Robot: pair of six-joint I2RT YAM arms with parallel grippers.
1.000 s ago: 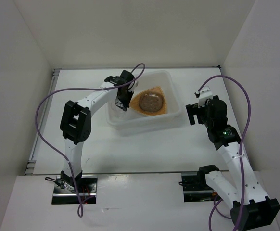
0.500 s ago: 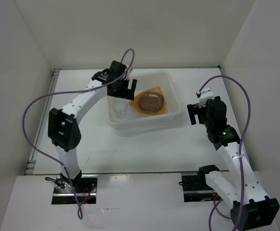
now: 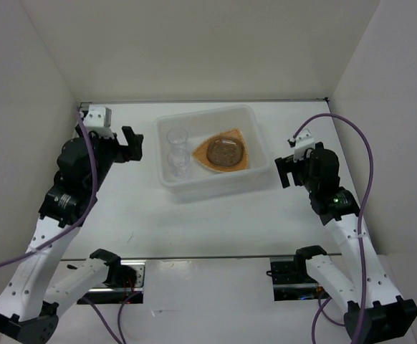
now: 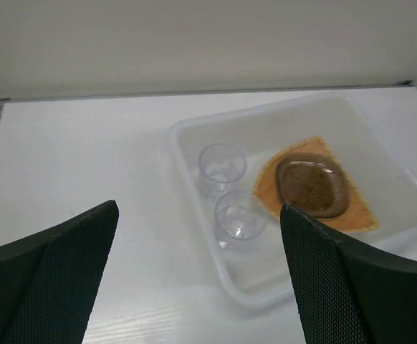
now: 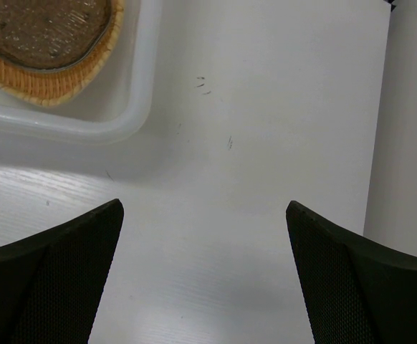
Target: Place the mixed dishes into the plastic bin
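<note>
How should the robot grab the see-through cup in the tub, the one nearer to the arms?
Probably by the rim, straight down from above, one finger inside the mouth and one outside. The cup stands upright, mouth open to the top. The other cup sits close behind it and the bin wall runs close along its left, so a sideways reach looks cramped.

a white table (image 3: 216,222) boxed in by 3 plain white walls (image 3: 194,50) at 9, 12 and 3 o'clock, softly lit.
</note>
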